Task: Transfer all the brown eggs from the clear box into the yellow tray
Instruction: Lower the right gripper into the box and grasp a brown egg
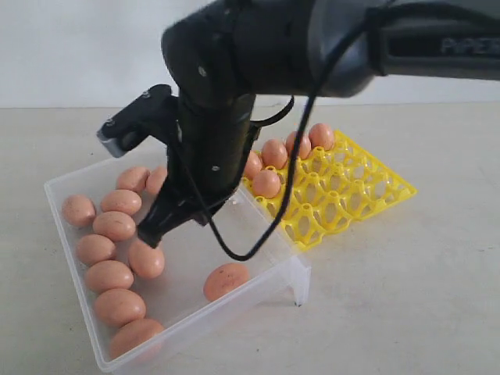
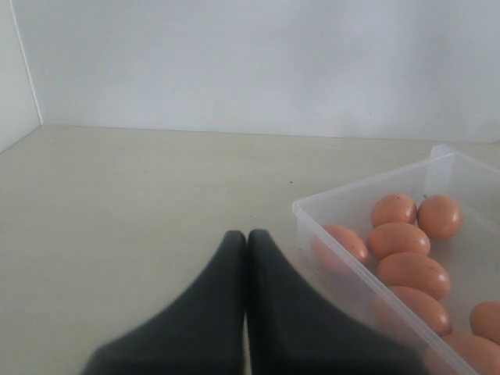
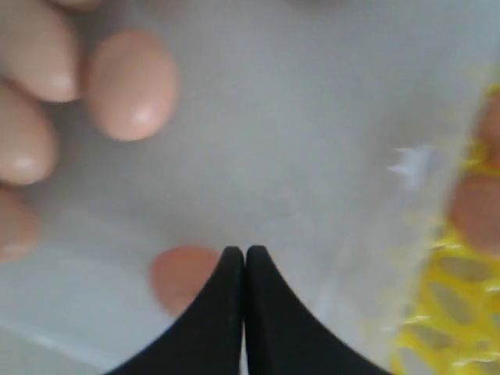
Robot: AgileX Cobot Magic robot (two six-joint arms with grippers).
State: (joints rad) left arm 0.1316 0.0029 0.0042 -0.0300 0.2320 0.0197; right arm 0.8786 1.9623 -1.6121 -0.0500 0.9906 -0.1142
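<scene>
In the clear box (image 1: 258, 301), on the left of the counter (image 1: 406, 297), most of the brown eggs (image 1: 114, 225) lie in a loose row along the far-left wall; one egg (image 1: 147, 259) sits a little out from that row, and a lone egg (image 1: 226, 281) rests near the front wall; eleven or so remain to be moved. The yellow tray (image 1: 351, 195) stands just beside the box at the back right, with five eggs showing in the cups at its far edge and the rest of the lattice bare.

The right arm reaches across into the box, its tips well above the floor and the eggs; the right jaws are pressed fully together with nothing between them, and in the right wrist view an egg (image 3: 181, 281) lies beside and partly behind the tips, not gripped. The left jaws are likewise closed on nothing, hanging over bare counter outside the box.

The step in hand looks like picking up the next egg; as things stand the grip is empty, so the jaws should part wide first. It would help to centre them over one egg that is clear of its neighbours; come down so the fingers straddle its narrow waist; close slowly, since a smooth oval may squirt sideways. Lift well above the box wall before crossing, then lower into a bare cup next to the filled ones, avoiding the raised pegs.
</scene>
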